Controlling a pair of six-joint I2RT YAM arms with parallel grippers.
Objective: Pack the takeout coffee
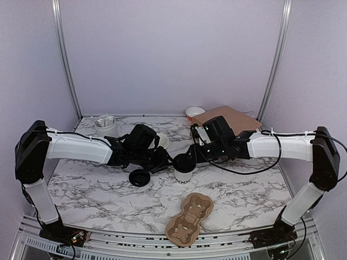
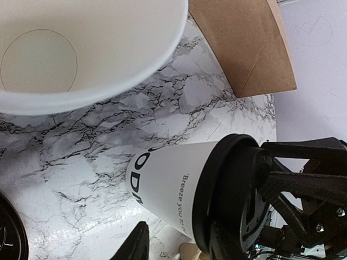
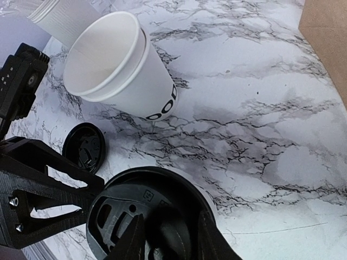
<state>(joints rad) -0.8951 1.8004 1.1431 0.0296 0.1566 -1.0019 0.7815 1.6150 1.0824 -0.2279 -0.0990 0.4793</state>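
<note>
the cup [image 1: 184,176] stood upright mid-bench [image 1: 244,190]. the right pincer [image 1: 183,162] gripped its lid [image 2: 227,195]. the left pincer [image 1: 166,162] sat against the cup's side; i could not tell whether it gripped.

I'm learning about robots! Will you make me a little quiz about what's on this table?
1. True or false: the lidded coffee cup sits inside the cardboard carrier.
2. What colour is the loose lid lying on the table? A red, B black, C white.
3. Fill in: the open cup has no ____ on it.
Key: 1 false; 2 B; 3 lid.
</note>
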